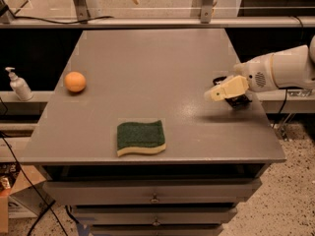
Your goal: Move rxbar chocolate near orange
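The gripper (222,90) is positioned at the right edge of the table (147,58); its closure cannot be told. The rxbar chocolate (238,101) must be carried level and released just beside the orange (75,81), at the left.

White arm (285,70), cream claw (214,93) — over table (147,73) edge

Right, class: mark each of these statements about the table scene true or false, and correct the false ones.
1. The orange lies near the picture-left edge of the table. True.
2. The tool is over the table's picture-right side, far from the orange. True.
3. The sponge lies green side up near the front edge. True.
4. The sponge touches the orange. False: they lie well apart, with bare table between them.
5. The pump bottle stands on the table beside the sponge. False: it stands off the table, on a ledge to the picture-left.
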Robot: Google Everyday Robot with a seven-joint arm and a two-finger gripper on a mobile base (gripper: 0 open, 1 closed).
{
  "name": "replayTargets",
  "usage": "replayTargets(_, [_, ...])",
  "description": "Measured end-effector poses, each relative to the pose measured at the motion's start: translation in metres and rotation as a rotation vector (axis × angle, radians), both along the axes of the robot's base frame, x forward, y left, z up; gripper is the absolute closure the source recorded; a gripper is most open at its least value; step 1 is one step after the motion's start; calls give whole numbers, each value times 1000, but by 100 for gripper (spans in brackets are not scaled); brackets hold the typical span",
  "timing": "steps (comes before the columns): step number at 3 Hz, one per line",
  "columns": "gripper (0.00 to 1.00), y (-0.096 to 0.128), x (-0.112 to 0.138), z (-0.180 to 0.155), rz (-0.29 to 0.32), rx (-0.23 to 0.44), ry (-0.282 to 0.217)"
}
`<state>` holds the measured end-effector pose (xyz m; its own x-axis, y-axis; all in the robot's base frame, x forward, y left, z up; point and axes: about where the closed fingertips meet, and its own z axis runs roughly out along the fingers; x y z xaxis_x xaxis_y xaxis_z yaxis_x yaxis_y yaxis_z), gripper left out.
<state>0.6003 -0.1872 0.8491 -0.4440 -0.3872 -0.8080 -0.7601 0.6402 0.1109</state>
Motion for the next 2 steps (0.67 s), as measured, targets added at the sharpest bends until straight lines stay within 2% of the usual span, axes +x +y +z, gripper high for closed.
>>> replayTargets(2, [0,-9,7,-19,-35,-3,27])
